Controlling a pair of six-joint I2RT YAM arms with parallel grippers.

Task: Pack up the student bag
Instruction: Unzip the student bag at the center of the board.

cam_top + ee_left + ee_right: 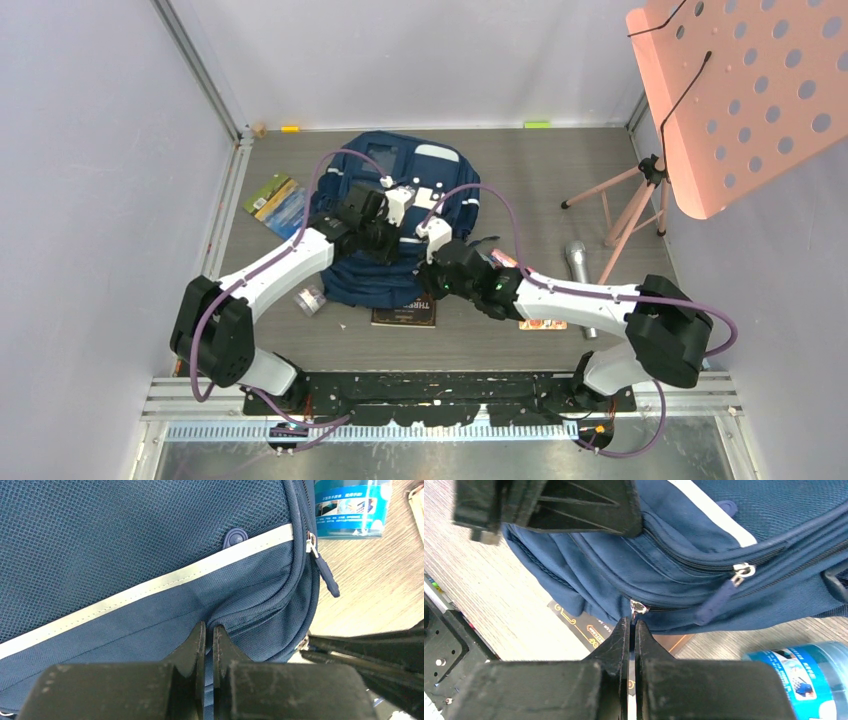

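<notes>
the two arms reach in from the near edge of the wood-grain table (520, 170) and meet over the lower end of the student bag (405, 170). the bag lies flat in the middle of the table, front side up. a dark book (404, 313) sits closest to the arm bases, its far edge tucked under the bag's bottom. a small silvery round thing (310, 300) rests to the book's left, just beside the bag.

the right gripper (633, 622) has its jaws pressed together on a small metal zip pull (639, 608) at the bag's lower seam, above the book. the left gripper (209, 630) is closed too, its tips set against the navy fabric below the pale reflective stripe (150, 587) – whether any cloth is caught between them cannot be told. the two grippers are close together.

a little further along the zip hangs a second pull with a blue fabric tab (724, 592). a water bottle (804, 675) with a blue label lies on the table near the bag.

to the right, apart from the bag, lies a silver microphone (577, 262). beyond it stands a pink perforated music stand (740, 90) on tripod legs. left of the bag rests a colourful packet (275, 203). along the far wall sit a small yellow thing (290, 128) and a green one (537, 124).
</notes>
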